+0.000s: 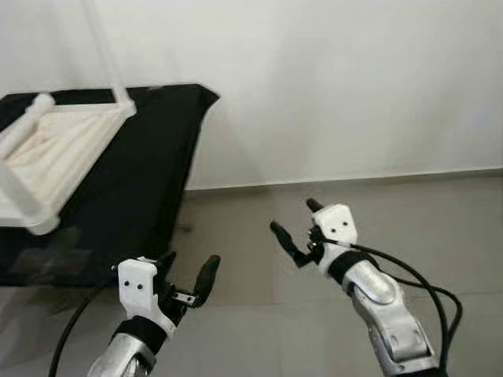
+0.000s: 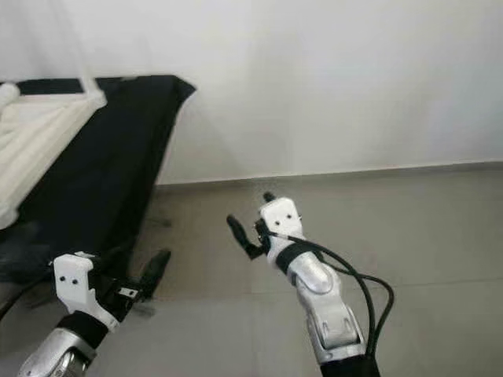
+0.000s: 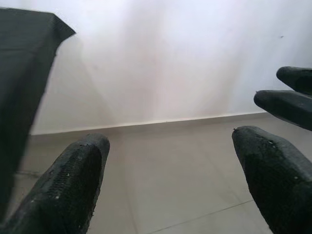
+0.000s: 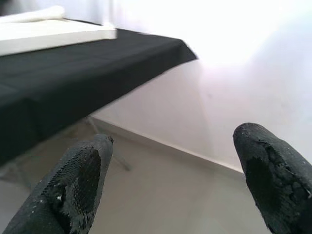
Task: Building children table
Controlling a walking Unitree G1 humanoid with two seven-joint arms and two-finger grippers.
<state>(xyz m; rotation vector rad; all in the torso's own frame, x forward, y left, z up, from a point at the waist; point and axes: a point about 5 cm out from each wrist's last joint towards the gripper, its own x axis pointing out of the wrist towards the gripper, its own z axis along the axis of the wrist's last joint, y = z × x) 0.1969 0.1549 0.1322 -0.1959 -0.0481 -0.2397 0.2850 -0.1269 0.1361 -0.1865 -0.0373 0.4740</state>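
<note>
Children's table [image 1: 55, 149] upside-down on black-draped stand [image 1: 149, 157]

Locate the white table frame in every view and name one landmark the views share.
Left eye view: white frame at the left edge, upside down on the black cloth.
Right eye view: at the upper left corner, cut by the edge.
Left wrist view: not in it; the black cloth's corner shows.
Right wrist view: a pale slab at the top on the cloth.
Shared landmark: the black cloth's corner against the white wall.
</note>
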